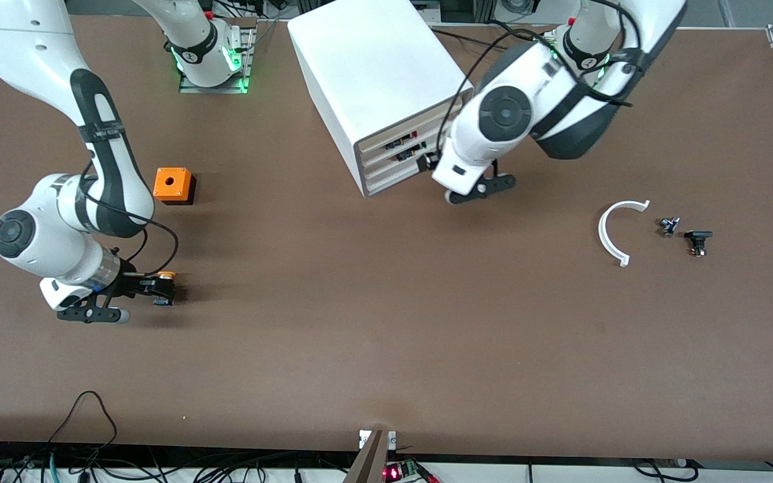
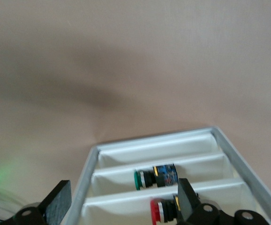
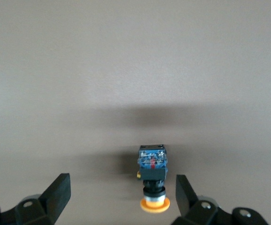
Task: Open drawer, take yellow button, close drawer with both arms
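Right gripper [image 3: 119,197]: fingers [image 3: 58,192] spread wide, gripping nothing. The button [image 3: 153,176] lies on its side on the table [image 1: 386,349] between them, nearer one finger than the other, touching neither; orange cap toward the wrist, dark body pointing away.

Button, handling (judged): light, rigid plastic, smooth, apt to roll on its round cap or skid under a glancing touch. Best held across the square body, its flat sides giving the pads purchase; the cap is a poor seat.

Left gripper [image 2: 121,201]: fingers [image 2: 56,201] wide apart, holding nothing, at the open [image 2: 98,159], shelved front of the white box. Between and just past the fingers: white compartments, a green-capped button [image 2: 154,177] in one, a red-capped button [image 2: 162,209] in the next, partly hidden by a finger.

Views compared: the front view gives the layout, with the right gripper [image 1: 158,290] low at its own end of the table, an orange box [image 1: 174,186] well apart, and a white arc [image 1: 616,230] with small dark parts [image 1: 685,235] at the left arm's end; the left gripper is mostly hidden there by its arm. The left wrist view best shows the compartments' contents; the right wrist view best shows the button's lie.
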Controlling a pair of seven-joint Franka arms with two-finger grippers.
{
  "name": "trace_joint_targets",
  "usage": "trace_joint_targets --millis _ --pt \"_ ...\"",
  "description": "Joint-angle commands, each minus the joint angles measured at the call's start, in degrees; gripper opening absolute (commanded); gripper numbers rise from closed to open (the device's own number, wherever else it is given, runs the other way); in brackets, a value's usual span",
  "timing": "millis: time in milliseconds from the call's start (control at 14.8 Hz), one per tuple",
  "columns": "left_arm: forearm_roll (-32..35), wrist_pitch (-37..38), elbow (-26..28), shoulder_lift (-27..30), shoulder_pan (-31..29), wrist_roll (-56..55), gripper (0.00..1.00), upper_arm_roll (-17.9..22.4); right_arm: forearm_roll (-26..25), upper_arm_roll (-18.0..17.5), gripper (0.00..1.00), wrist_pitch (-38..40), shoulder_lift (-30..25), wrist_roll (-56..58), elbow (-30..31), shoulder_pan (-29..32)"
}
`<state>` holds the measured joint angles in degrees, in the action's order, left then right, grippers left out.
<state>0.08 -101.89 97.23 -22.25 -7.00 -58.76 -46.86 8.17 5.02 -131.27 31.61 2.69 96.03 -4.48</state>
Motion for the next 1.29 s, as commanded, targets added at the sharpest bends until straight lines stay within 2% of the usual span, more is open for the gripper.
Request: trace_joint_targets --millis 0,136,271,542,678,814,1017,1220 --pt "6.13 4.32 -4.84 0.71 -0.91 0.84 1.00 -0.60 -1.40 0.08 0.99 8.37 -3.21 -0.40 -3.29 0.09" --pt "11.32 6.86 -6.60 0.71 -1.00 2.06 1.00 -0.60 -2.98 -0.01 0.99 12.69 -5.32 -2.77 -4.88 0.09" --pt "15.29 11.95 -10.63 0.71 -1.26 10.80 1.00 -0.34 -4.39 -0.10 0.99 15.33 -8.13 -4.78 -4.80 -0.61" --pt "15.48 13.82 -13.03 0.71 -9.59 27.69 1.00 -1.04 -4.74 -0.19 0.99 22.88 -14.45 -7.51 -4.80 -0.88" --pt "14.43 13.82 -14.77 1.50 -12.15 35.34 1.00 -0.08 -4.66 -0.19 0.99 26.92 -17.53 -9.36 -4.80 -0.79" --pt "12.68 13.30 -14.08 5.27 -10.50 42.55 1.00 5.69 -4.74 -0.19 0.99 29.39 -20.52 -9.46 -5.06 -0.79" --pt "3.37 13.03 -10.31 11.42 -4.62 52.82 1.00 19.83 -4.74 -0.45 0.99 34.84 -25.09 -9.81 -5.06 -0.79" --pt "2.65 8.83 -6.01 16.95 1.35 62.35 1.00 31.87 -4.74 -0.54 0.99 37.66 -28.61 -9.98 -4.36 -0.79"
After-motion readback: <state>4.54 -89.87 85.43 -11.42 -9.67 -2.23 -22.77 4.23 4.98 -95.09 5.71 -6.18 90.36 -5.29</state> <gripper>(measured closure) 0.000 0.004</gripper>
